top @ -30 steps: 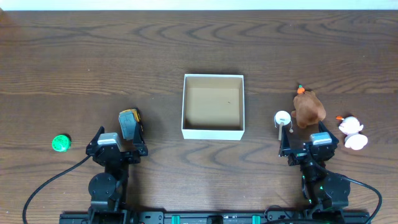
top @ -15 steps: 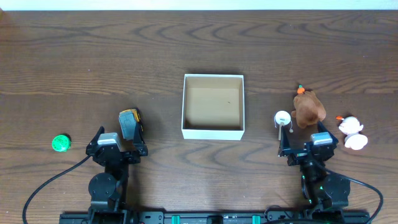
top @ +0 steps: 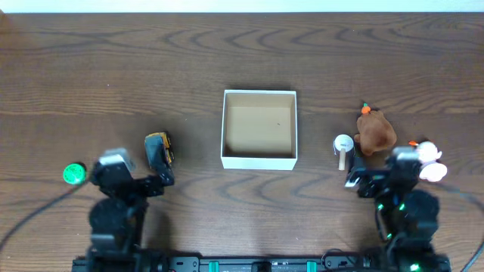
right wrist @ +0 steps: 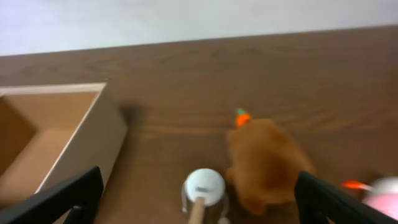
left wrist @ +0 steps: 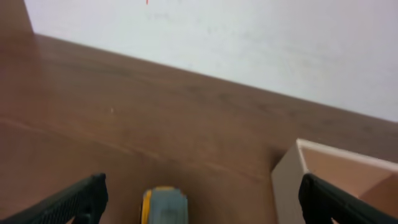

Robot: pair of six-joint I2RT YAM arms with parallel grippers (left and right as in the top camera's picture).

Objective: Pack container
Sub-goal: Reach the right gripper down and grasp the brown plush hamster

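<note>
The container [top: 259, 160] is a small square box with white walls and a brown inside, at the table's middle; it holds nothing. It also shows in the left wrist view [left wrist: 287, 182] and the right wrist view [right wrist: 102, 140]. A yellow and grey toy car [top: 159, 148] lies left of it, in the left wrist view [left wrist: 165, 206] just ahead of my open left gripper [left wrist: 199, 208], which also shows overhead [top: 145, 181]. My right gripper [right wrist: 202, 211], overhead [top: 374, 181], is open. Ahead of it is a white round toy with a wooden handle [right wrist: 205, 185], overhead [top: 343, 143].
A brown plush [top: 375, 132] with an orange tip sits right of the white toy, also in the right wrist view [right wrist: 267, 165]. A white plush [top: 429, 162] lies further right. A small green round toy [top: 73, 174] lies at the far left.
Both arms have shifted: the left wrist moved left and the right wrist moved right in the overhead view. The toys and the container have not moved.
</note>
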